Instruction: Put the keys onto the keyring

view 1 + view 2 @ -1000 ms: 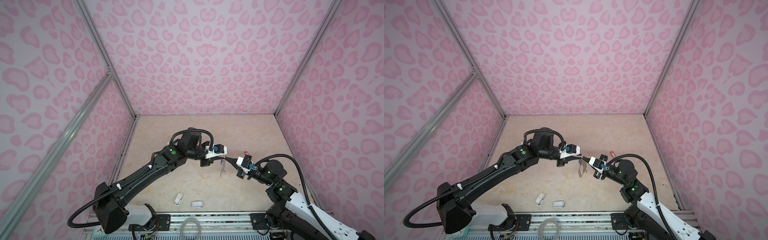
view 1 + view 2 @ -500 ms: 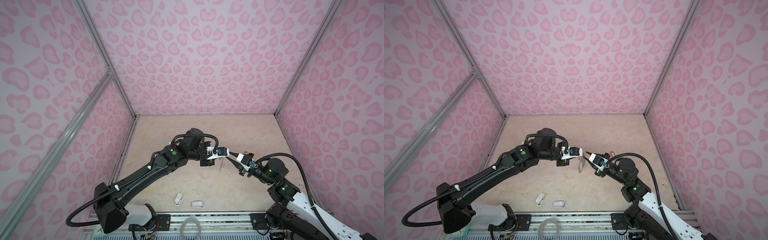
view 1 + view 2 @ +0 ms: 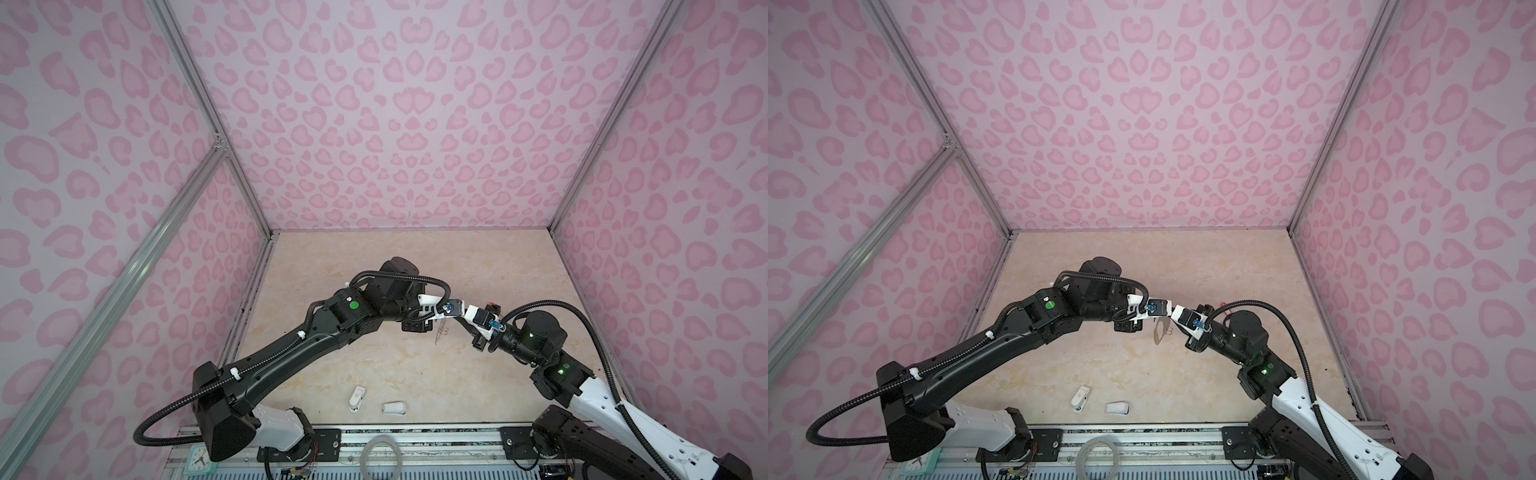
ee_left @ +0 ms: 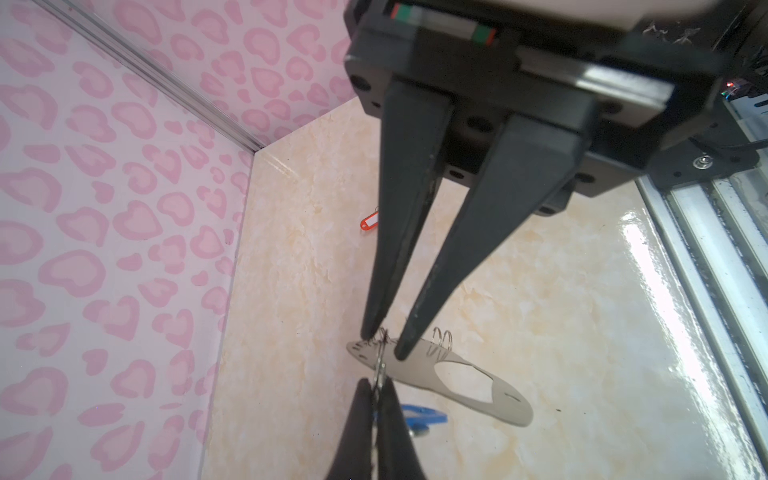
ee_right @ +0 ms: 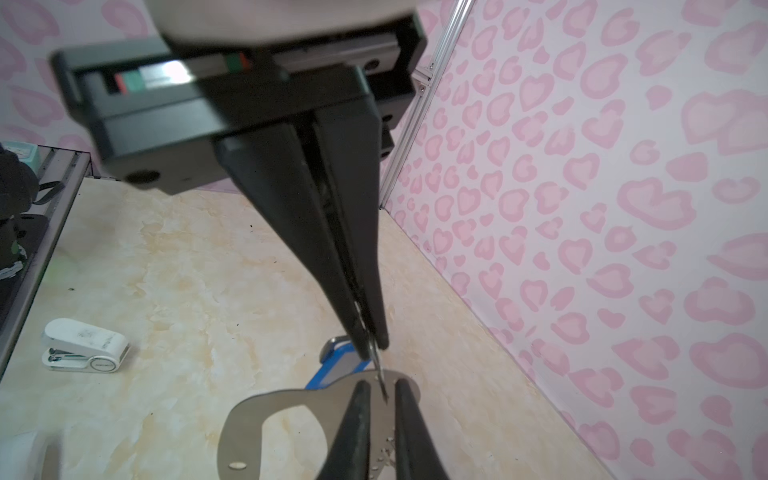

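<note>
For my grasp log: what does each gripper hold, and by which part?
Left gripper: keyring plate, by its end with the wire rings. Right gripper: nothing.

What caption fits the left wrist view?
The left gripper holds the keyring aloft; right gripper reaches, open, to its ring edge; the red-orange key lies on the table.

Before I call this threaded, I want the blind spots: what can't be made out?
- Whether the key is through one of the keyring's split rings: too small in both top views; left hand partly hides that spot, left wrist view.
- Blue tag: blurred there; partly behind left hand, right wrist view.
</note>
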Robot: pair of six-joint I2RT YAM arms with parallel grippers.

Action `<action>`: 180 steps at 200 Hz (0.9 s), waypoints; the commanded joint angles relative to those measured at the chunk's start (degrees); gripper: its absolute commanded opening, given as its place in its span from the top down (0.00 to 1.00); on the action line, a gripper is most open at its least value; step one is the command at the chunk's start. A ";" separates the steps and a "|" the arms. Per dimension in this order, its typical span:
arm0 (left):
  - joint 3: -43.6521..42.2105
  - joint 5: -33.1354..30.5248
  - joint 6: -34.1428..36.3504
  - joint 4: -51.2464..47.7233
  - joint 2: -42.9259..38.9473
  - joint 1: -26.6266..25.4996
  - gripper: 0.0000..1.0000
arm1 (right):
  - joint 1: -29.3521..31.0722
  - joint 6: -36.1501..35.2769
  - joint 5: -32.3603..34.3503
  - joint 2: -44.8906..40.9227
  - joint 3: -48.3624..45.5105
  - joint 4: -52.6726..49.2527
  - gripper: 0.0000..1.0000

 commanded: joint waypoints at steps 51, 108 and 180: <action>0.44 1.95 1.73 0.17 -1.17 -0.18 0.97 | 0.16 1.52 -0.32 1.17 0.25 3.65 0.87; -0.08 3.20 1.38 0.10 -1.42 -0.27 0.94 | 0.22 3.29 -1.48 1.56 -0.36 6.66 1.00; -5.79 18.53 -9.03 6.25 -5.21 8.10 0.65 | 0.25 3.64 -4.37 0.24 -2.38 9.82 1.00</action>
